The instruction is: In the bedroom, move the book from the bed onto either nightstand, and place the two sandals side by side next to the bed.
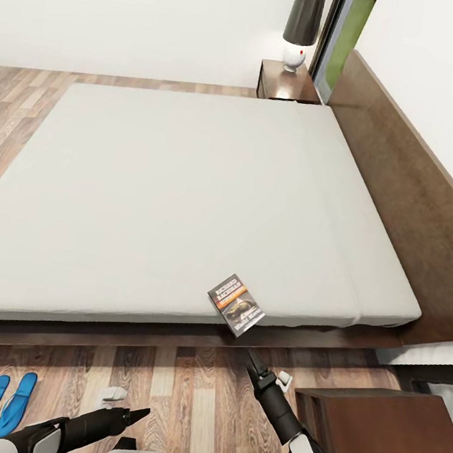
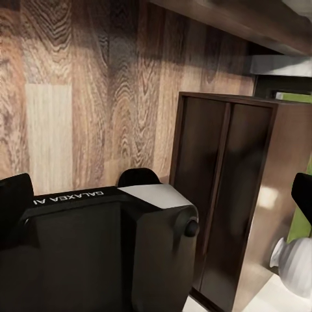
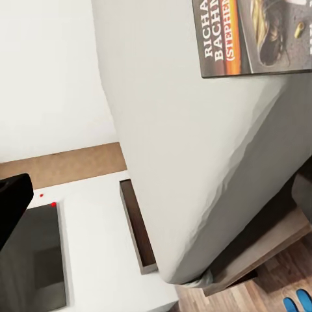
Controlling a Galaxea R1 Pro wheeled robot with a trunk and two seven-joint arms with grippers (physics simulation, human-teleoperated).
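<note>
Both black arms low at the robot's front — right gripper (image 1: 255,365) just short of the small dark paperback with an orange band (image 1: 236,305), can't tell if it's parted; left gripper (image 1: 137,414) unclear too. Paperback sits on the off-white mattress (image 1: 173,197) edge. Bright blue flip-flops (image 1: 2,404) paired beside the dark-framed bed — book transfer to the dark wooden nightstand (image 1: 286,83) remains.

white walls (image 1: 142,11), wood-plank floor (image 1: 194,396), lamp (image 1: 301,29)

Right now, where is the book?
In the head view, the book lies on the mattress at its near edge, just beyond the right gripper, far right of the blue sandals.
</note>
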